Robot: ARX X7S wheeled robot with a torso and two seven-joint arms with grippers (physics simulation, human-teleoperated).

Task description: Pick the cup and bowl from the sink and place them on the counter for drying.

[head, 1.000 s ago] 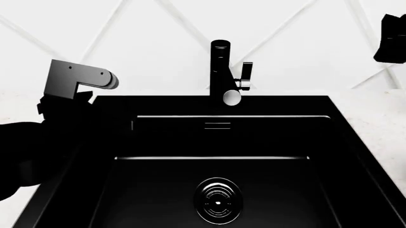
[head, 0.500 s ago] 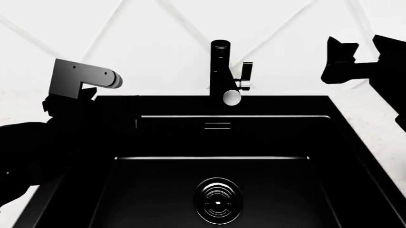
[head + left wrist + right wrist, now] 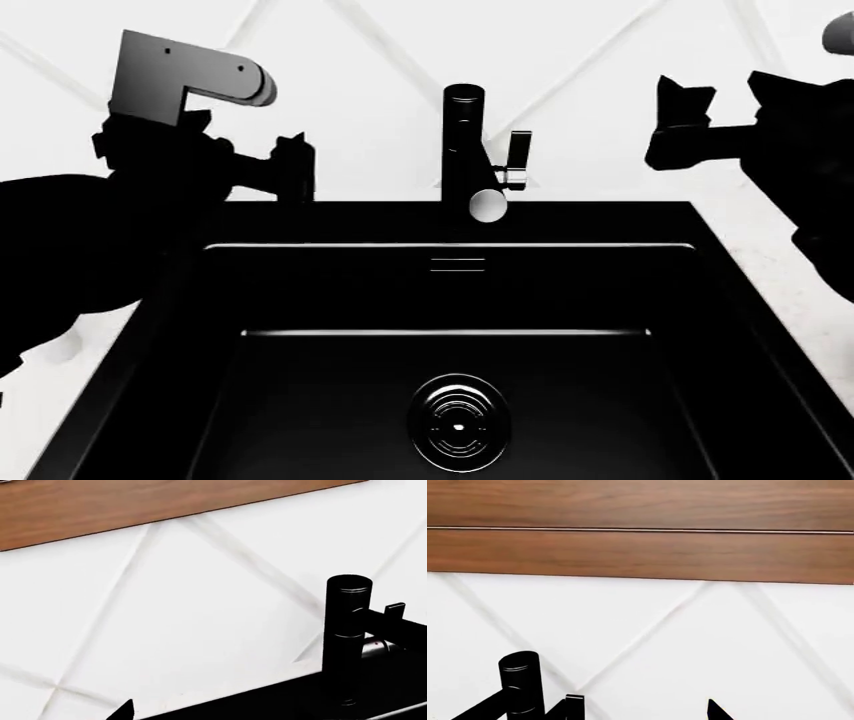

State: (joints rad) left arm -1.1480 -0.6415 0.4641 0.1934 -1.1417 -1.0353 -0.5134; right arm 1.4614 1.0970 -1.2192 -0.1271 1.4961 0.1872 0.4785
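The left arm has risen and the right has moved further into view since the earlier frames. Head view: left gripper (image 3: pixel 287 165) now sits above the sink's (image 3: pixel 134 400) back-left corner, right gripper (image 3: pixel 674 125) up against the wall tiles (image 3: pixel 347 90), right of the faucet (image 3: pixel 465 150). Each is a black silhouette — can't tell if the fingers are spread or closed. Basin shows only its drain (image 3: pixel 459 422); no cup or bowl visible, counter (image 3: pixel 801 260) bare at right.
Left wrist: faucet, tiles, wood cabinet (image 3: pixel 133 505).
Right wrist: same — faucet top, tiles, cabinet.
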